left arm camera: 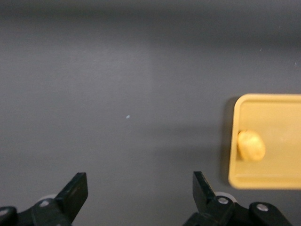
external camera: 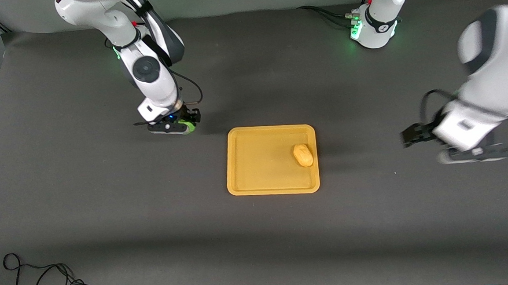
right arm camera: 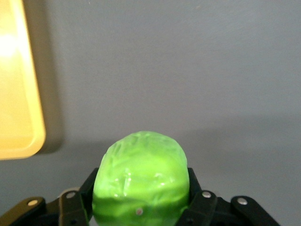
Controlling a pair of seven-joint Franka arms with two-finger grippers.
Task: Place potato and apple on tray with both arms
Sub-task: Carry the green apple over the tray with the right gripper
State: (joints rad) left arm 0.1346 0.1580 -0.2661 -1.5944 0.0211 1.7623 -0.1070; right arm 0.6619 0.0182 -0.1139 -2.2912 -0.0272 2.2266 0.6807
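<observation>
The yellow-orange tray (external camera: 259, 159) lies at the middle of the table. The potato (external camera: 303, 155) rests in it near the rim toward the left arm's end; it also shows in the left wrist view (left arm camera: 250, 145) on the tray (left arm camera: 277, 117). My right gripper (external camera: 185, 125) is shut on the green apple (external camera: 187, 126), well above the bare table beside the tray's corner toward the right arm's end. The apple (right arm camera: 140, 179) sits between the black fingers (right arm camera: 196, 188), with the tray's edge (right arm camera: 19, 94) close by. My left gripper (external camera: 412, 136) is open and empty over the table, off the tray toward the left arm's end.
A black cable (external camera: 46, 283) lies coiled at the table's front edge toward the right arm's end. The left arm's base (external camera: 372, 27) stands at the table's back edge. The table is a dark grey mat.
</observation>
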